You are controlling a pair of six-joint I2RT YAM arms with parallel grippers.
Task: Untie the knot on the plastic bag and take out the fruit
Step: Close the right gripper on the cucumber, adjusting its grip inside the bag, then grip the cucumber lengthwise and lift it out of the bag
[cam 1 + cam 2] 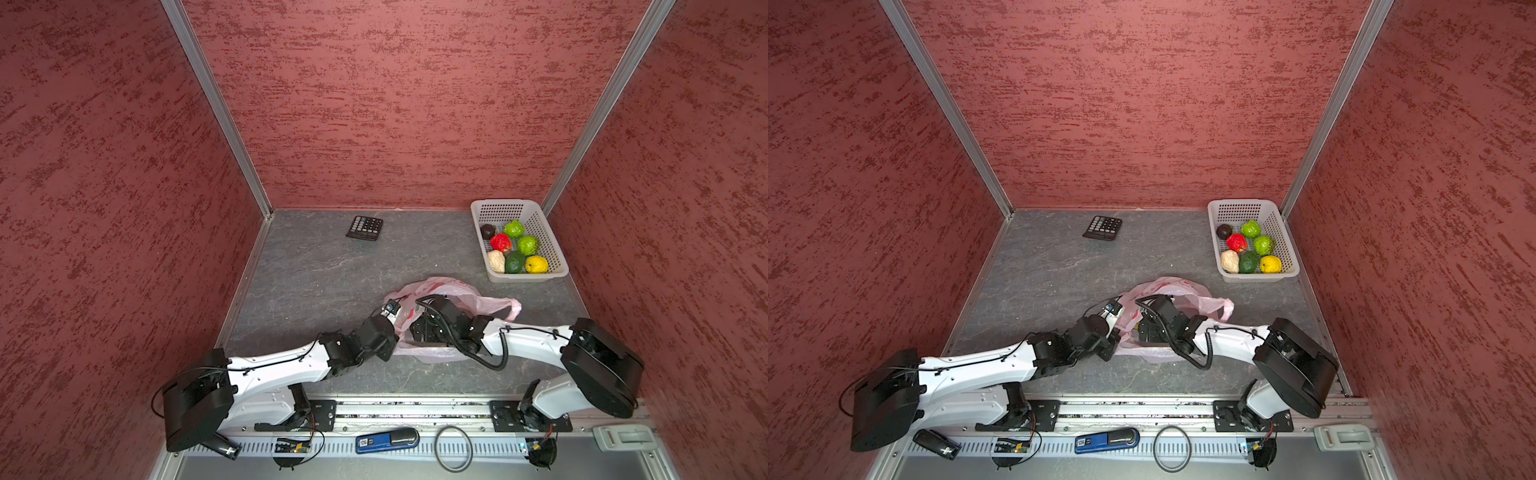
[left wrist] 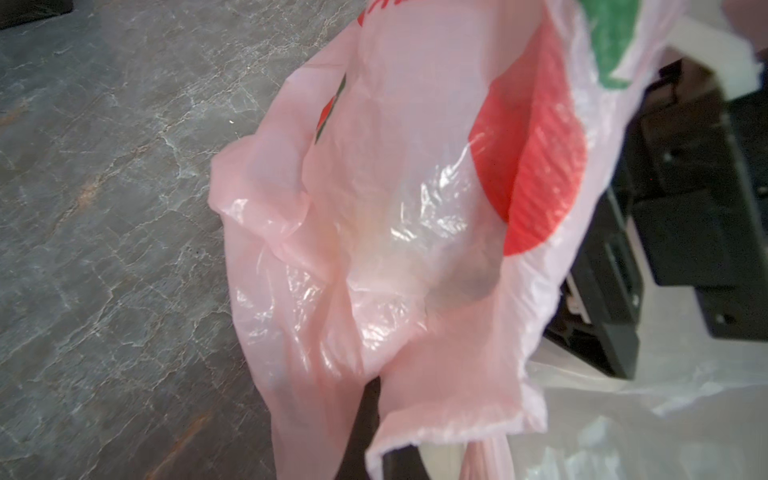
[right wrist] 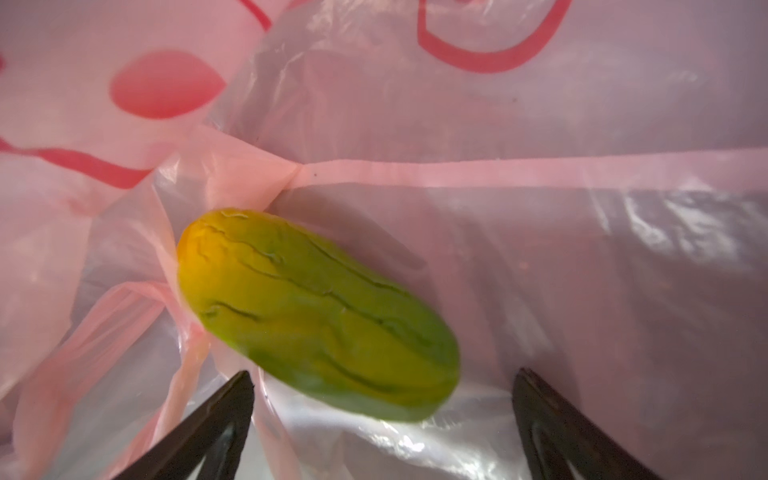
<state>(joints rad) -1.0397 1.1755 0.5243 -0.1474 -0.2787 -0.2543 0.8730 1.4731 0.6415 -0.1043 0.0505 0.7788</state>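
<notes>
One plastic bag [image 1: 457, 293] lies open, its knot apparently undone, an edge pinched in the closed left end effector [image 1: 398, 318]. One basket [image 1: 528, 277], well beyond both end effectors, holds seven fruit [image 1: 515, 262]. One yellow-green fruit [image 3: 316, 307] is left inside the bag, just ahead of the wide-open, empty right end effector [image 3: 382, 372].

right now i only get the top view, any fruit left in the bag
observer: yes, the right wrist view shows one yellow-green fruit lying in the bag.
operator: is the right gripper on it
observer: no, the right gripper is open, with the fruit just ahead of its fingers.
operator: and the left
observer: the left gripper is shut on the bag's film, holding it up off the table.
</notes>
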